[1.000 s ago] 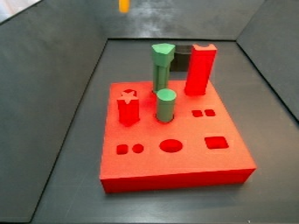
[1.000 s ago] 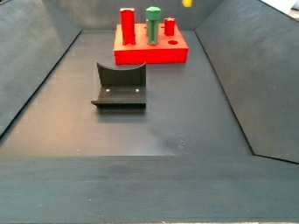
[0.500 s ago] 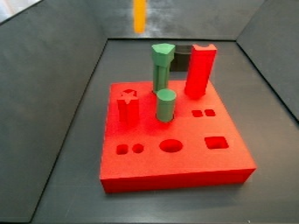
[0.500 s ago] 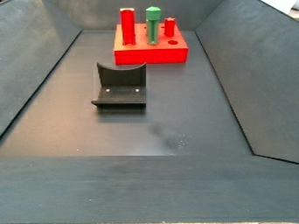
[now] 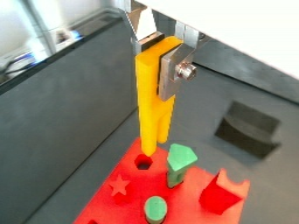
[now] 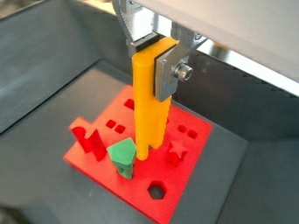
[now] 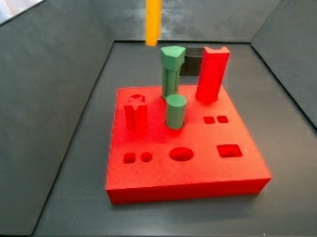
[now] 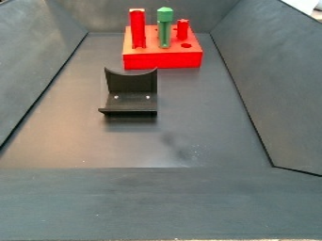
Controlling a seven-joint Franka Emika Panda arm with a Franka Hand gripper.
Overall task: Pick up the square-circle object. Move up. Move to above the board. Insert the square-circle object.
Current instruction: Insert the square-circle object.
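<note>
The square-circle object is a tall orange-yellow piece, and the gripper is shut on its top end. It hangs upright above the board, its lower end over the holes near a green peg. In a wrist view the gripper holds the square-circle object over the board. In a side view only the square-circle object shows, high behind the board; the gripper is out of frame. The board sits far back in a side view.
Green pegs and red pegs stand on the board. The dark fixture stands on the floor in front of the board, also the fixture. Grey sloping walls enclose the floor.
In a side view the square-circle object has come down and slightly right; more of its length shows now. The board and pegs have not moved.
</note>
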